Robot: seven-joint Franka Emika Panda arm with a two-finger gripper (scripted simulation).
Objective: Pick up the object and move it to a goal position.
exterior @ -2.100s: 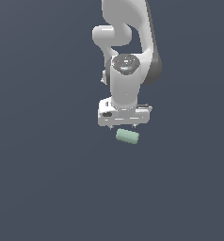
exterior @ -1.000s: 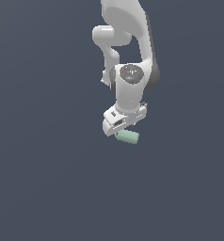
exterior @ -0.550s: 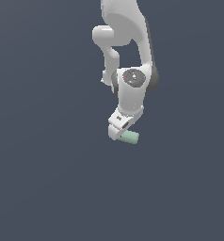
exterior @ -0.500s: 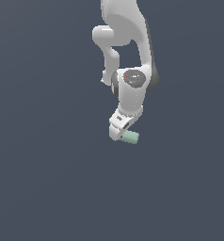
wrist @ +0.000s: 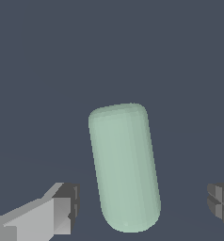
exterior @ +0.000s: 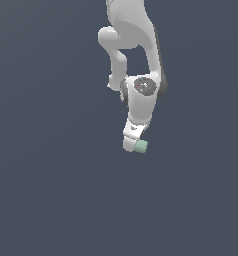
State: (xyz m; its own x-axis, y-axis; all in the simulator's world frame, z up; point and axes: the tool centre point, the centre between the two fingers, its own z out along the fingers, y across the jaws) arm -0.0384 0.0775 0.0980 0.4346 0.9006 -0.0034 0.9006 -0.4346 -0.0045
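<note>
The object [exterior: 141,146] is a small pale mint-green rounded cylinder lying on its side on the dark floor. In the exterior view the white gripper [exterior: 131,144] hangs right at it, turned edge-on, covering its side toward the exterior view's left. The wrist view shows the object [wrist: 124,164] lengthwise between the two fingers. One fingertip [wrist: 63,207] and the other fingertip [wrist: 221,202] stand wide apart on either side, each with a clear gap to the object. The gripper [wrist: 142,205] is open and holds nothing.
A plain dark grey-blue surface fills both views. The white arm [exterior: 141,95] rises above the gripper toward the top of the exterior view.
The hand has turned about its vertical axis from broadside to edge-on and has come down to the object, which has stayed in place.
</note>
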